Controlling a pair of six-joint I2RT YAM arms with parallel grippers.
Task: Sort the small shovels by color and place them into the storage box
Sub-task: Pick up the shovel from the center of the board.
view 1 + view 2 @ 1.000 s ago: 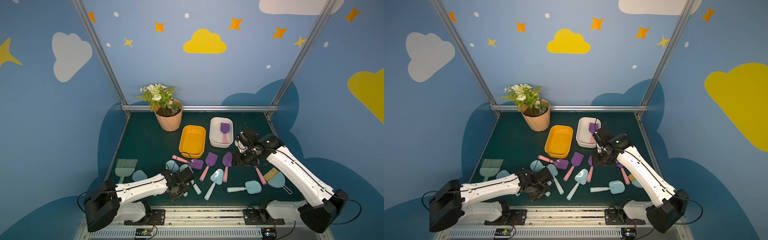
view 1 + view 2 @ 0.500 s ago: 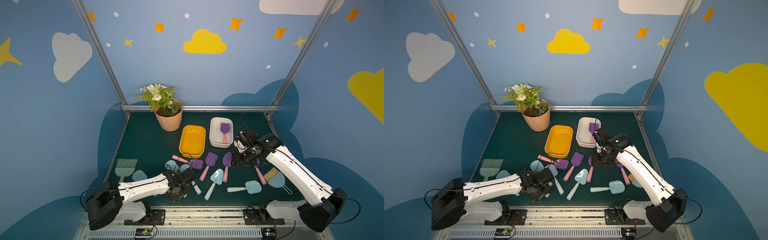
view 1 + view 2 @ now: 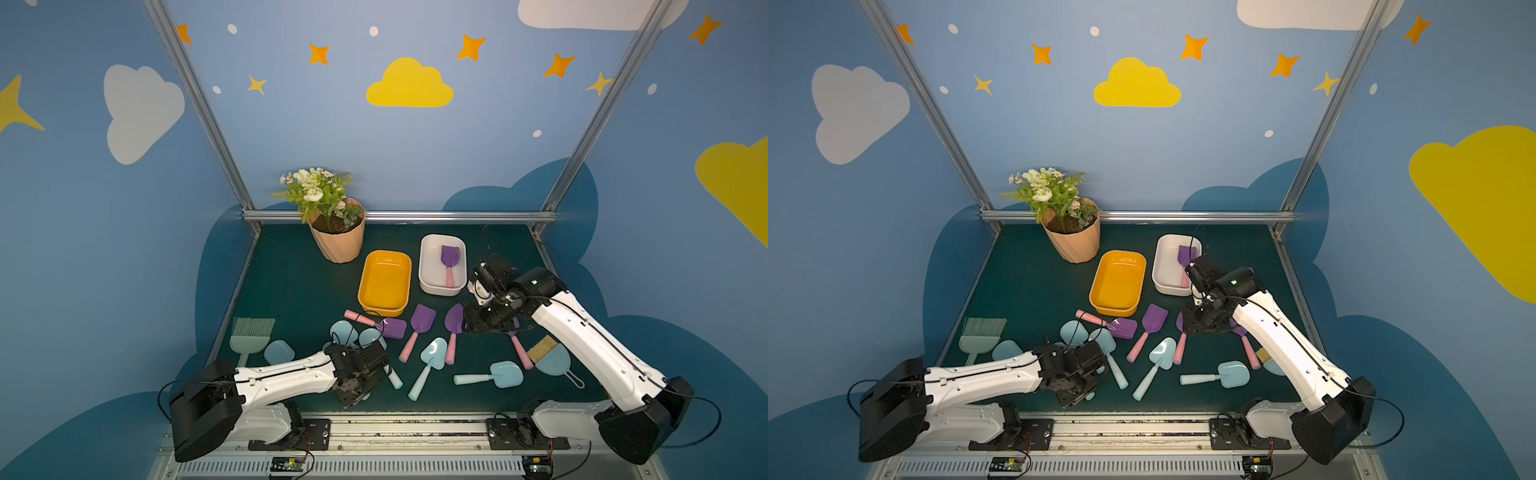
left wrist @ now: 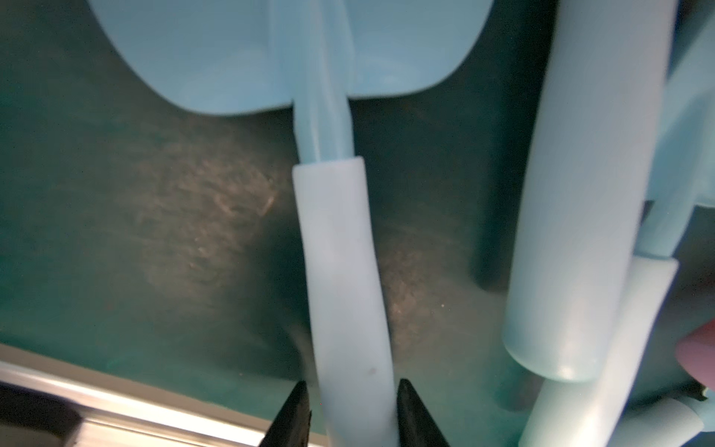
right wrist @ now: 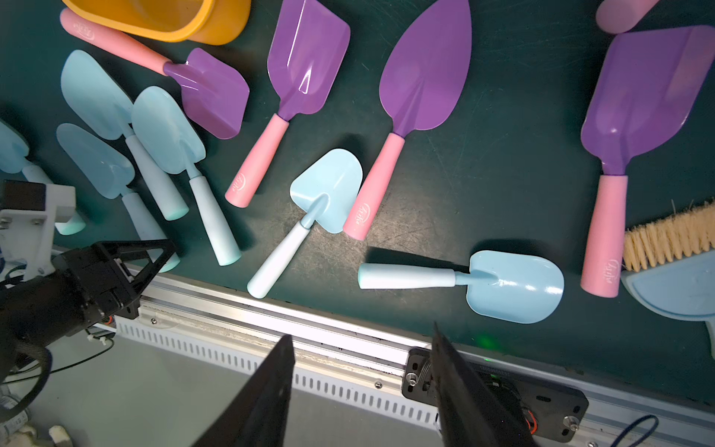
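- In both top views, glossy plastic shovels [image 3: 419, 328] lie scattered on the dark green, felt-like mat [image 3: 291, 282]. They have purple blades with pink handles, or light blue blades with pale handles.
- 1 purple shovel [image 3: 449, 259] lies inside the rounded white box [image 3: 441, 289], and the yellow box [image 3: 382, 308] stands just beside it.
- Since the earlier frame both arms have hardly shifted, and the shovels lie the same.
- Left wrist view: the left gripper [image 4: 350, 387] has its 2 black pointed fingertips [image 4: 294, 410] on both sides of the smooth round handle of a light blue shovel [image 4: 340, 251] on the mat.
- 1 tip touches the handle and a thin gap remains at the other, so I cannot tell if the grasp is firm.
- Right wrist view: the right gripper [image 5: 361, 333] hangs with its jaws released and about half spread. Nothing is between them, and the aluminium rail [image 5: 232, 305] lies below.
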